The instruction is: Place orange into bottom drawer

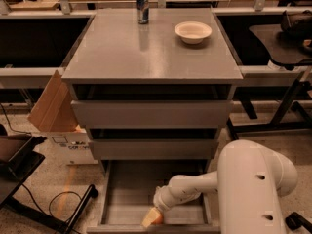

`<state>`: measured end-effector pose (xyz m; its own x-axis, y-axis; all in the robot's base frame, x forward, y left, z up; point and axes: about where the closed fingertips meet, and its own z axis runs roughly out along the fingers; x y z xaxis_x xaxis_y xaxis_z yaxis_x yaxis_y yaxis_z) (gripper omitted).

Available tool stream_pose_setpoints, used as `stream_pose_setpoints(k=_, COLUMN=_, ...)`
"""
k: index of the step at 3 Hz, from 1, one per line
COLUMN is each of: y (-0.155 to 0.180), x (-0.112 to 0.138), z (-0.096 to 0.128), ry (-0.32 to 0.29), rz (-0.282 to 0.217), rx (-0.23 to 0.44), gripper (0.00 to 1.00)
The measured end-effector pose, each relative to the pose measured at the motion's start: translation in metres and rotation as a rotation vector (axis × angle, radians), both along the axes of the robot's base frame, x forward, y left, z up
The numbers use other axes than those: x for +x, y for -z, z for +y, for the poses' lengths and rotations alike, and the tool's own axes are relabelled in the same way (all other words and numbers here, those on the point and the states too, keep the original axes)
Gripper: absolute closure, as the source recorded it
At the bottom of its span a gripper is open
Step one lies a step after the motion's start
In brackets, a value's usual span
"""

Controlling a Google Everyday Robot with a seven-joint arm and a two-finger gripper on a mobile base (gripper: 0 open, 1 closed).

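The bottom drawer point(122, 199) of the grey cabinet is pulled out, and its flat floor shows. My arm reaches down into it from the right. My gripper point(151, 218) is low over the drawer's front part, near the front wall. The orange point(159, 220) shows only as a small orange patch right against the gripper's tip, mostly hidden by it. I cannot tell whether the orange rests on the floor or is held.
The two upper drawers point(151, 113) are closed above my arm. A white bowl point(193, 31) and a can point(142, 6) stand on the cabinet top. A cardboard box point(53, 116) leans at the left. Dark table legs point(287, 106) stand at the right.
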<state>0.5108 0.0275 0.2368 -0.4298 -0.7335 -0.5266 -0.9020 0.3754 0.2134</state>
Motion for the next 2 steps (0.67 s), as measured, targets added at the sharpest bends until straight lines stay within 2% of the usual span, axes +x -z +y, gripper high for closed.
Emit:
stream_pose_setpoints(k=1, y=-0.0196, x=-0.0288, z=0.0067, ry=-0.059, rz=-0.028, rx=0.020, gripper=0.00)
stream_pose_setpoints(k=2, y=-0.0200, x=-0.0358, z=0.0080, ry=-0.068, rz=-0.021, rx=0.022, gripper=0.00)
